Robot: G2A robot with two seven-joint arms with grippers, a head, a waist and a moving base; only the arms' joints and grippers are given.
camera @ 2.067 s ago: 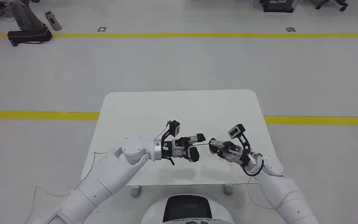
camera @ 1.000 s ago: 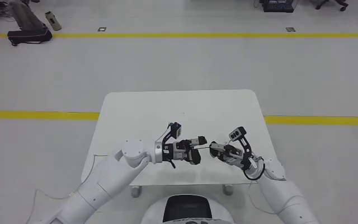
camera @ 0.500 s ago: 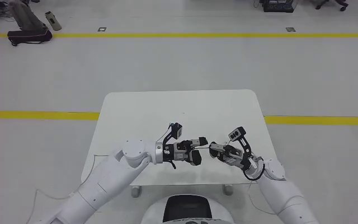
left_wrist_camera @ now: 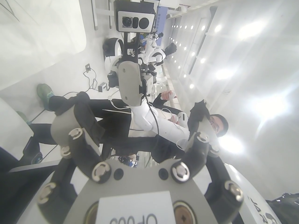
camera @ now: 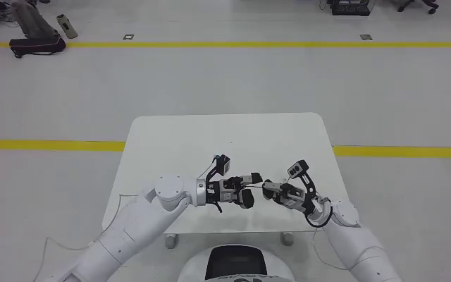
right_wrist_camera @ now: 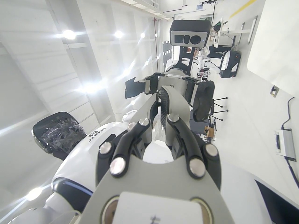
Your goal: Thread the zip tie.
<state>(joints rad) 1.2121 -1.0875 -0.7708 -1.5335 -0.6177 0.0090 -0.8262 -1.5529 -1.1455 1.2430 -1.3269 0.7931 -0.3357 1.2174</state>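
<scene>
Above the front middle of the white table, my two grippers meet tip to tip. The zip tie shows as a thin dark strip spanning the small gap between them. My right gripper is shut on one end of it; its fingers press together in the right wrist view. My left gripper stands open, its two black-padded fingers spread wide. The right gripper's grey finger sits just beyond the tips of those spread fingers. In both wrist views the strip itself is too thin to make out.
Both arms hang in the air over the table's front edge. Bare tabletop stretches behind and to both sides of the grippers. A dark bag lies on the floor far off at the back left.
The two grippers have drawn a little closer together. The right gripper's tip has shifted left, toward the left gripper's fingers.
</scene>
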